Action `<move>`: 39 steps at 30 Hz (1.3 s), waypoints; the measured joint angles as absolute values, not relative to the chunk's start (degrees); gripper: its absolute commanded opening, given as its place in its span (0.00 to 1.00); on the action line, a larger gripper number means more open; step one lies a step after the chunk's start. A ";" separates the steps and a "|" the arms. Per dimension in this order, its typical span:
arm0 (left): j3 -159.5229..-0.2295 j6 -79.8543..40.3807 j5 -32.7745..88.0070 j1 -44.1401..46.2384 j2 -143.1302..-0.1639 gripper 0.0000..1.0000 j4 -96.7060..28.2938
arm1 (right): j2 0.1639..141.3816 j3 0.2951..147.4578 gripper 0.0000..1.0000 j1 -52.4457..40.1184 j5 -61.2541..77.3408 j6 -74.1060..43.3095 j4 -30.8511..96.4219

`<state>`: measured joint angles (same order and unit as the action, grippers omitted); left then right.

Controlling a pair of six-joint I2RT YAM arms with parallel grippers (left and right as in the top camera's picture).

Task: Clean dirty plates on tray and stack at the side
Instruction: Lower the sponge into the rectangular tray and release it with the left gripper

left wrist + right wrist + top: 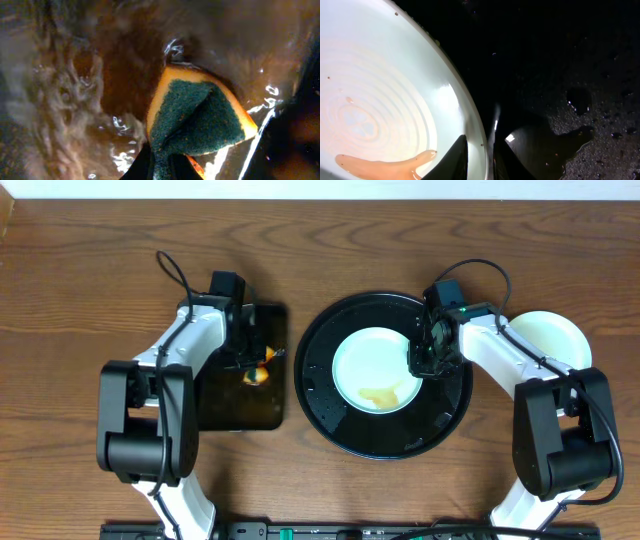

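Observation:
A pale mint-blue plate (pixel 370 365) with a brownish smear lies in the large round black tray (pixel 330 415). My right gripper (pixel 424 360) is shut on the plate's right rim; in the right wrist view its fingers (pixel 481 162) straddle the rim of the plate (pixel 380 100). A pale stack of plates (pixel 550 335) sits on the table at the far right, partly hidden by the right arm. My left gripper (pixel 252 365) is shut on an orange and green sponge (pixel 200 117) over the small rectangular black tray (pixel 235 405).
The rectangular tray holds brownish water (pixel 100 75). Wet patches and droplets lie on the round tray's floor (pixel 580 100). Wooden table surrounds both trays.

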<state>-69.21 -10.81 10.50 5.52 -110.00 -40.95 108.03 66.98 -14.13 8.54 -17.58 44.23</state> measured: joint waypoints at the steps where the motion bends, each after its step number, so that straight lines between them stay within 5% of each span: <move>1: -69.23 -12.01 9.45 5.43 -109.91 0.08 -41.17 | 108.03 66.98 0.17 -14.13 8.54 -17.61 44.23; 13: -69.21 -11.14 9.28 5.28 -107.83 0.12 -39.79 | 108.03 66.98 0.23 -14.13 8.54 -17.58 43.59; 22: -69.08 -10.66 11.05 8.80 -107.61 0.12 -36.29 | 108.03 66.98 0.01 -14.13 8.51 -17.58 43.48; 34: -68.86 -10.50 11.27 14.70 -107.61 0.12 -30.72 | 108.03 66.98 0.01 -14.13 8.97 -17.58 43.51; 36: -68.86 -10.48 11.25 15.09 -107.61 0.12 -29.65 | 108.03 66.98 0.08 -14.13 8.97 -17.61 43.51; 39: -68.86 -10.26 11.18 15.16 -107.61 0.38 -29.63 | 108.03 66.98 0.20 -14.13 8.97 -17.67 43.42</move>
